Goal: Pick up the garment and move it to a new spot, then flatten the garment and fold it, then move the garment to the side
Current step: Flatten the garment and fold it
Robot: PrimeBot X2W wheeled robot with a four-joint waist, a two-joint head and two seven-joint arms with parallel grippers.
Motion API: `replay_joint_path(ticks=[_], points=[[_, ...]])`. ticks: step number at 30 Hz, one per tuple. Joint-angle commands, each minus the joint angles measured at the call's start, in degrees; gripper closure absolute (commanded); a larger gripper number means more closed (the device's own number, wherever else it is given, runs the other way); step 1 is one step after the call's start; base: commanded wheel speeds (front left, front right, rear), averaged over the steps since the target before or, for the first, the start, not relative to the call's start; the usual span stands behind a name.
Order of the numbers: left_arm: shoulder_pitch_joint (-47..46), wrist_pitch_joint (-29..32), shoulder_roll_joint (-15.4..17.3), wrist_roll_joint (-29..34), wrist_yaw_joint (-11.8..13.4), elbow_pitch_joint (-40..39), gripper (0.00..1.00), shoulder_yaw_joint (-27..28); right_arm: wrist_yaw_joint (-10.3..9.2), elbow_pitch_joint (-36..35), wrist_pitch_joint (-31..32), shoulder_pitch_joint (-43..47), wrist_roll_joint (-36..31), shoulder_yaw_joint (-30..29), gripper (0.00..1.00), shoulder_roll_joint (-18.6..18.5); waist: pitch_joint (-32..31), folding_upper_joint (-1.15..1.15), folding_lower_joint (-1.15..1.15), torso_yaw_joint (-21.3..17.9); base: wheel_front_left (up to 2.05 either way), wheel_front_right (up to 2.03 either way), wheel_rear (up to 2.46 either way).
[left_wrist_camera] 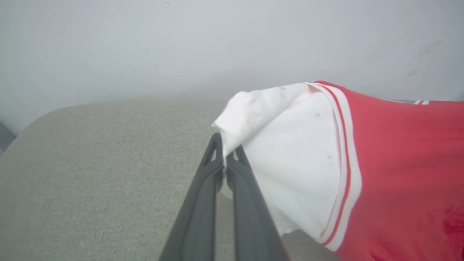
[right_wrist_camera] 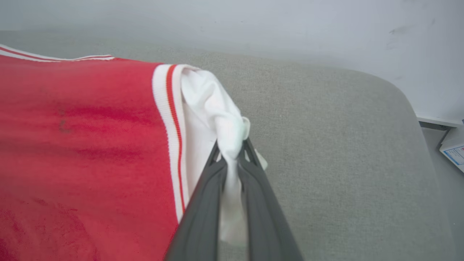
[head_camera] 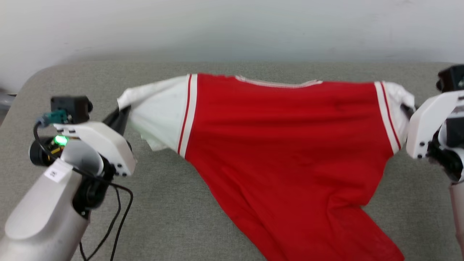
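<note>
Two-handed, holds limp, light garment [head_camera: 290,145] by white sleeves [head_camera: 159,112], its best handles: left gripper [left_wrist_camera: 226,145] clamped at nine o'clock, right gripper [right_wrist_camera: 232,145] at three.

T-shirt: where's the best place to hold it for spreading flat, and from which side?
Grip the T-shirt by its left sleeve and right sleeve, each from its outer end, fingers pointing inward. The left gripper and right gripper are shut there, and the shoulder line stretches straight between them, so the body should spread evenly.
</note>
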Motion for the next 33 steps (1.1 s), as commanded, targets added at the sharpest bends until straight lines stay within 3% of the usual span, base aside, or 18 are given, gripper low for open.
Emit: replay_joint_path(ticks=[1, 10, 18, 26, 33], points=[[-2.5, -1.5, -0.5, 0.4, -0.3, 1.3, 1.00, 0.8, -0.08, -0.2, -1.5, -2.2, -1.1, -0.5, 1.00, 0.1, -0.1, 0.00, 0.00, -0.4, 0.00, 0.00, 0.00], [-18.1, -10.0, -3.9, 2.8, -2.9, 12.4, 1.00, 3.3, -0.09, 4.0, -12.3, -15.7, -6.6, -1.3, 1.00, 1.6, 2.4, 0.00, 0.00, -1.3, 0.00, 0.00, 0.00], [-35.2, -15.3, -4.8, 6.0, -5.5, 20.0, 1.00, 4.1, -0.09, 8.5, -22.0, -31.9, -12.4, -2.8, 1.00, 2.6, 8.1, 0.00, 0.00, -1.7, 0.00, 0.00, 0.00], [-48.8, -18.3, -5.1, 7.3, -8.4, 26.5, 1.00, 4.8, -0.09, 12.2, -26.7, -45.9, -15.2, -4.3, 1.00, 3.4, 14.4, 0.00, 0.00, -2.1, 0.00, 0.00, 0.00], [-53.3, -20.0, -5.9, 7.0, -11.2, 32.9, 1.00, 4.8, -0.09, 17.2, -29.9, -50.6, -15.4, -3.5, 1.00, 5.2, 19.2, 0.00, 0.00, -2.7, 0.00, 0.00, 0.00]])
